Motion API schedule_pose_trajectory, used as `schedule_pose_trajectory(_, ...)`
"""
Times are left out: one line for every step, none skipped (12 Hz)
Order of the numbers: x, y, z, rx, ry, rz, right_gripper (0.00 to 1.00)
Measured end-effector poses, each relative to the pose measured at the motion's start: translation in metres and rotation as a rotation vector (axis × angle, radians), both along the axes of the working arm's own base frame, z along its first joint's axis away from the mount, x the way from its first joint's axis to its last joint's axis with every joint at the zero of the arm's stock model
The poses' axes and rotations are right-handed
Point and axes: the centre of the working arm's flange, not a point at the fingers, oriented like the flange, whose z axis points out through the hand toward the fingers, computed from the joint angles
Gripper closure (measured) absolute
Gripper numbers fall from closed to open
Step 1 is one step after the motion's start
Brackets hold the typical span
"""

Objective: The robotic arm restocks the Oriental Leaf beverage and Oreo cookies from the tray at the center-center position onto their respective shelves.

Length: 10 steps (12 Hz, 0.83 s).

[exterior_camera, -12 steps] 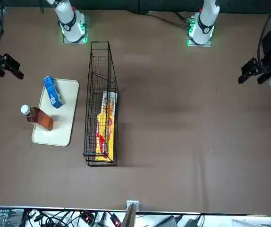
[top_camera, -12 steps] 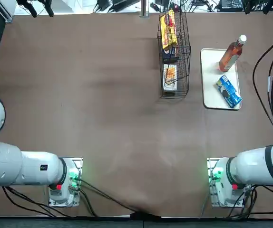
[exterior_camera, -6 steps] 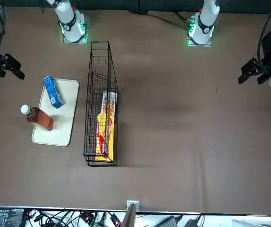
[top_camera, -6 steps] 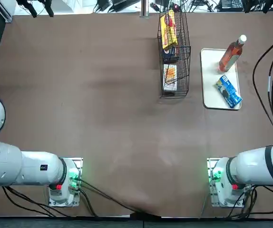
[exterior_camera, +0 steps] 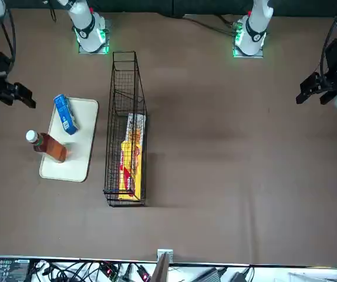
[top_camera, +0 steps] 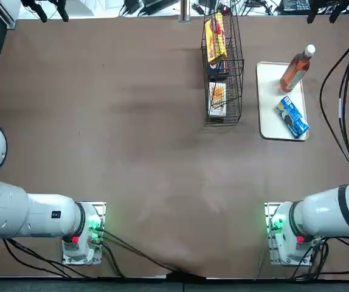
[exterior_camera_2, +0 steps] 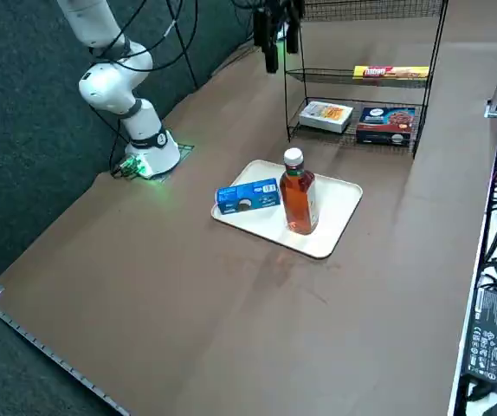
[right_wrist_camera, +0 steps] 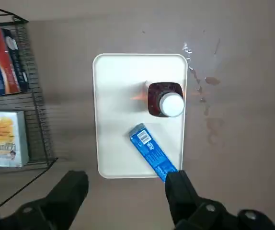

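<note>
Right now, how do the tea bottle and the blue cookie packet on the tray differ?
The bottle stands upright, while the Oreo packet lies flat. The bottle is clear, showing orange-brown tea under a white cap; the packet is blue and printed. Both are on the white tray, outside the open right gripper.

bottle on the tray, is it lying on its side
No, in the right side view the bottle stands upright on the tray, white cap on top.

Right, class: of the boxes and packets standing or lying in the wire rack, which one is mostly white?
The small white box on the rack's lower tier, beside the dark blue-and-red box; the packet above is yellow.
</note>
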Motion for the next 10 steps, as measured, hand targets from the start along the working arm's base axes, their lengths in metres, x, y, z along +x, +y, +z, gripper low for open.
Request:
schedule_pose_trajectory(0.009, -0.004, -0.011, -0.001, 0.014, 0.004, 0.00)
schedule_pose_trajectory(0.018, -0.010, -0.022, -0.001, 0.026, 0.020, 0.00)
schedule_pose_trajectory(0.028, -0.018, -0.031, 0.000, 0.034, 0.040, 0.00)
schedule_pose_trajectory(0.037, -0.025, -0.038, 0.002, 0.040, 0.060, 0.00)
schedule_pose_trajectory(0.045, -0.030, -0.045, 0.003, 0.045, 0.078, 0.00)
schedule_pose_trajectory(0.053, -0.033, -0.050, 0.004, 0.046, 0.100, 0.00)
schedule_pose_trajectory(0.059, -0.035, -0.055, 0.004, 0.042, 0.118, 0.00)
schedule_pose_trajectory(0.065, -0.038, -0.060, 0.004, 0.036, 0.136, 0.00)
schedule_pose_trajectory(0.070, -0.041, -0.066, 0.004, 0.033, 0.149, 0.00)
schedule_pose_trajectory(0.073, -0.044, -0.072, 0.005, 0.035, 0.156, 0.00)
